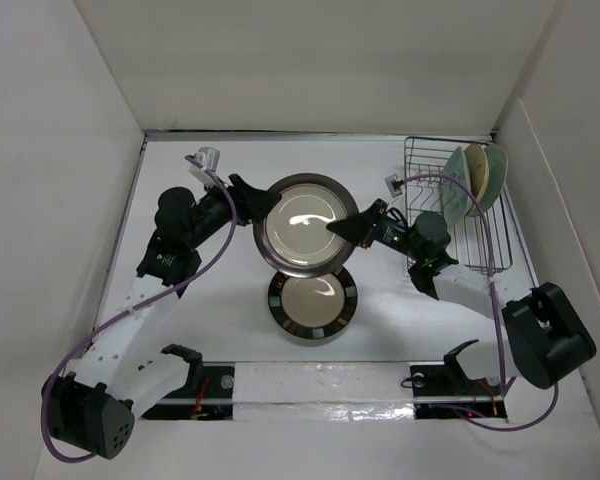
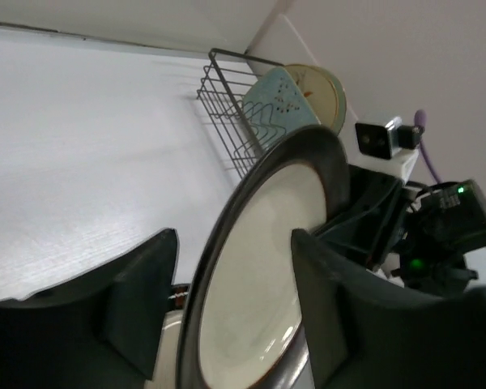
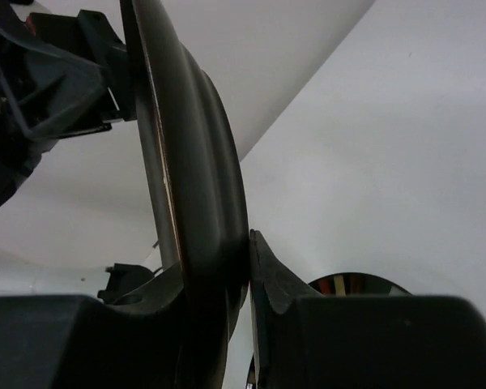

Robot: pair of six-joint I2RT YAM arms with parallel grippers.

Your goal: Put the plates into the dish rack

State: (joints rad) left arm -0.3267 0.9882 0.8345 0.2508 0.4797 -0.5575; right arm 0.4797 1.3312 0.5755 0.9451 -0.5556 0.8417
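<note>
The brown-rimmed plate (image 1: 305,225) hung tilted over the middle of the desk, between the two arms. The right gripper (image 1: 345,228) had its fingers (image 3: 267,279) clamped on the plate's right rim. The left gripper (image 1: 260,200) straddled the opposite rim with its fingers (image 2: 146,300) apart, seemingly clear of it. This looked like a hand-over to the right arm. To do it well, the left arm would back straight off without knocking the rim, and the right would need a firm pinch, since a plate held by one edge could swing or slip. The dish rack (image 1: 485,245) stood at the desk's far right corner, with a pale-green plate (image 1: 458,185) and a cream-yellow plate (image 1: 488,168) upright at its far end; free slots seemed to lie nearer. The striped-rim plate (image 1: 312,303) lay flat just beneath the lifted one.
</note>
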